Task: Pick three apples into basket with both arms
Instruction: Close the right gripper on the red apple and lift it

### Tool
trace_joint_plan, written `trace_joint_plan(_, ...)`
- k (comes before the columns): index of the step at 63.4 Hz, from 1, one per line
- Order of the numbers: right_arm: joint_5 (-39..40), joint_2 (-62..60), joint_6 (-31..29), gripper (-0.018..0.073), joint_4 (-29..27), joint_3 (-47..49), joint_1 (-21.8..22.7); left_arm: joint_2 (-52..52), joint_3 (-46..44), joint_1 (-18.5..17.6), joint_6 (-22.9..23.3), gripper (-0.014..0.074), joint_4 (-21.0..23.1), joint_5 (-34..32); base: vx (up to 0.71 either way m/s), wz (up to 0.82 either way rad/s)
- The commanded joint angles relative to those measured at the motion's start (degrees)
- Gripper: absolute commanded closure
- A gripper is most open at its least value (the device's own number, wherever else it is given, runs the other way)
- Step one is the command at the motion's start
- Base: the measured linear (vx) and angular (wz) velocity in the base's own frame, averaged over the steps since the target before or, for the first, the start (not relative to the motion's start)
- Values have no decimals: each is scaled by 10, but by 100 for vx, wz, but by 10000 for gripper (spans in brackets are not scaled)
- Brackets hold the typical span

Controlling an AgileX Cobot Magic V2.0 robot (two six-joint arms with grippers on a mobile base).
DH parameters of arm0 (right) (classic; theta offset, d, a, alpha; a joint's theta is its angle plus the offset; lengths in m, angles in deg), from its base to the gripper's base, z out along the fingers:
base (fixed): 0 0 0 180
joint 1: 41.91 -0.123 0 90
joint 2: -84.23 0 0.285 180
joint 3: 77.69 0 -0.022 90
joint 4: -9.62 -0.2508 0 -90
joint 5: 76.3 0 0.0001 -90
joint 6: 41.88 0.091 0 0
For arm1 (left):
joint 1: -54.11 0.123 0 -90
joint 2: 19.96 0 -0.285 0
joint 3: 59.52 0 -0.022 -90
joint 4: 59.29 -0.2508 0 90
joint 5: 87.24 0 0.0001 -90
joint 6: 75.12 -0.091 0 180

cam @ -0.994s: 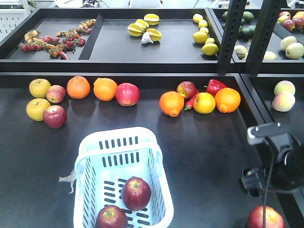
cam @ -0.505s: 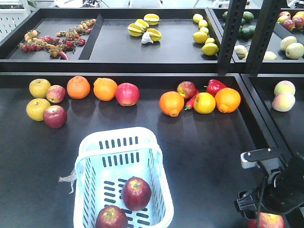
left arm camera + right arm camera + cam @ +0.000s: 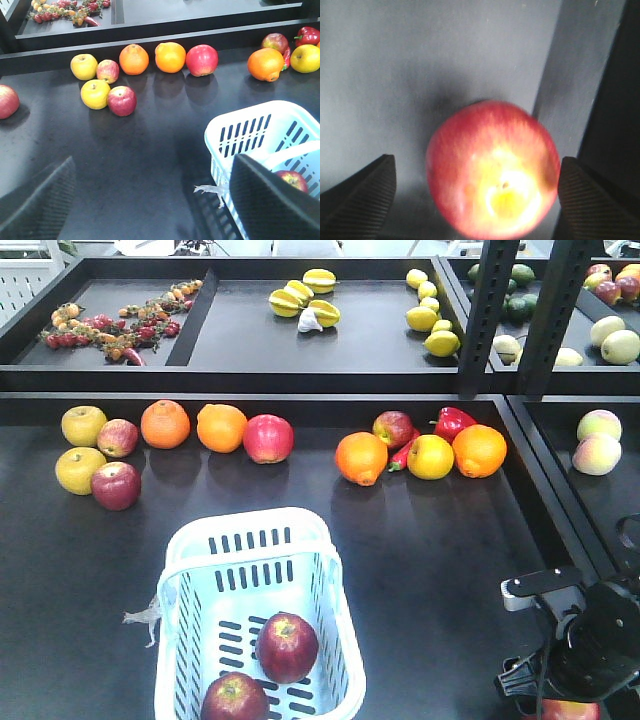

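Observation:
The pale blue-white basket [image 3: 245,525] stands at the front middle of the table, also in the left wrist view [image 3: 250,125]. Two dark red apples lie in it, one [image 3: 287,646] behind the other [image 3: 233,698]. The third apple [image 3: 492,170] sits on the table at the front right, its top just showing [image 3: 567,710] under the right arm [image 3: 590,640]. My right gripper [image 3: 477,200] is open, with its fingers on either side of this apple and a gap showing only at the left finger. My left gripper [image 3: 150,205] is open and empty above bare table, left of the basket.
Oranges [image 3: 165,423], red and yellow apples [image 3: 116,485] and a red pepper [image 3: 452,422] line the back of the table. Trays of fruit lie beyond. Black posts [image 3: 487,315] and a divider edge [image 3: 545,495] stand at the right. A clear scrap [image 3: 145,617] lies beside the basket.
The right arm has come down and toward the front edge over the front-right apple, which is now mostly hidden under it. The basket and its two apples have not moved.

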Motion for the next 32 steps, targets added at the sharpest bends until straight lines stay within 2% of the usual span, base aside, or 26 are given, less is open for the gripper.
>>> trace_joint_plan(1,20,-6,3,-57,12,11,3,3,-14,-2,5,7,-11,-31,0,0)
trace_joint_plan(32,14,65,5,-17,13,11,3,3,-14,-2,5,7,-11,-31,0,0)
